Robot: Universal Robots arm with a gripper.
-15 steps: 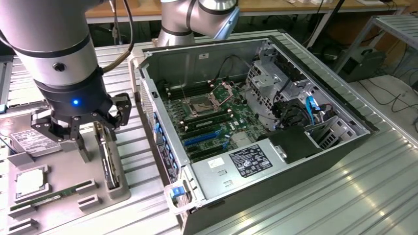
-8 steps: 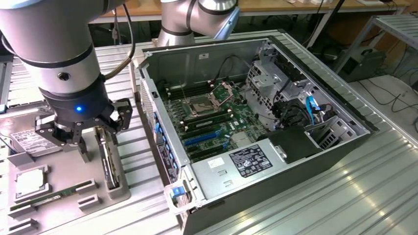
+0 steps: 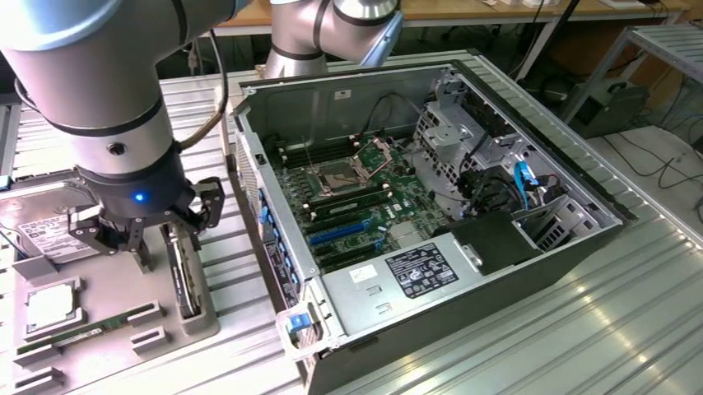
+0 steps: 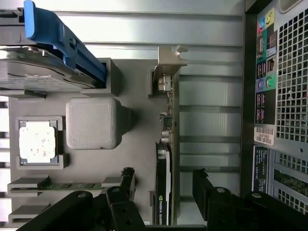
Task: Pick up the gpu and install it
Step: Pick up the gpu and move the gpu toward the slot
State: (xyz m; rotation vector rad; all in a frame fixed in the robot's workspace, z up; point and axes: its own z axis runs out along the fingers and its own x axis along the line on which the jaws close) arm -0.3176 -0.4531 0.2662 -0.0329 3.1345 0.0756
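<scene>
I see my gripper [image 3: 165,244] wide open with nothing held, low over the grey holder tray [image 3: 110,300] at the exterior view's left. The gpu [image 3: 187,284] stands on its edge in a slot of that tray, just beside the open computer case [image 3: 439,206] on the worktop [image 3: 615,321]. In the wrist view the card [image 4: 166,130] runs between the two fingers [image 4: 127,180], one on each side and both apart from it, with its silver bracket [image 4: 168,60] at the far end. A hard drive [image 3: 44,234] and a processor chip [image 4: 37,140] sit in the same tray.
</scene>
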